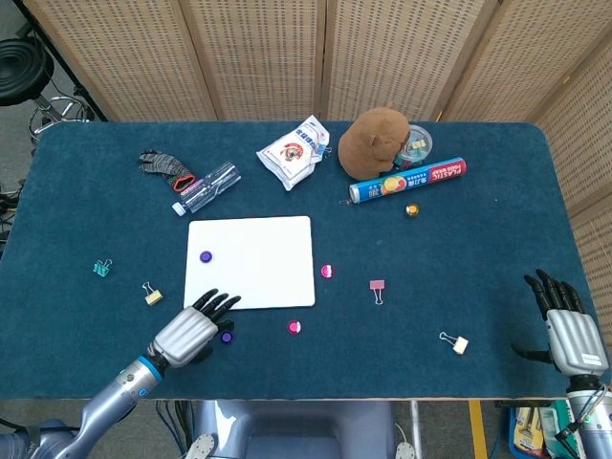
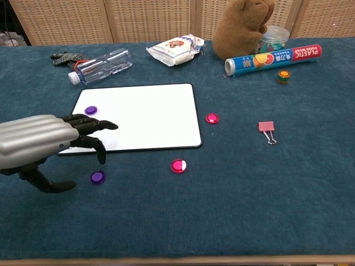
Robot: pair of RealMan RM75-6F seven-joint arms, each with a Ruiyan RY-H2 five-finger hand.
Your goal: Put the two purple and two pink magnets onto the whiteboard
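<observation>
The whiteboard (image 1: 258, 258) (image 2: 150, 113) lies flat at mid-table. One purple magnet (image 1: 206, 256) (image 2: 91, 110) sits on its left part. A second purple magnet (image 1: 227, 337) (image 2: 97, 177) lies on the cloth just below the board's near left corner. Two pink magnets lie off the board: one (image 1: 295, 327) (image 2: 178, 165) below its near right corner, one (image 1: 327, 272) (image 2: 212, 118) beside its right edge. My left hand (image 1: 191, 330) (image 2: 47, 144) hovers open, fingers spread, right beside the loose purple magnet, holding nothing. My right hand (image 1: 569, 330) hovers open at the table's near right corner, far from the magnets.
A plastic bottle (image 1: 208, 186), black glove (image 1: 163, 164), snack packet (image 1: 292, 151), brown plush toy (image 1: 371, 142) and blue tube (image 1: 406, 180) line the far side. Binder clips (image 1: 377, 287) (image 1: 455, 342) (image 1: 151, 293) (image 1: 101, 268) lie scattered around.
</observation>
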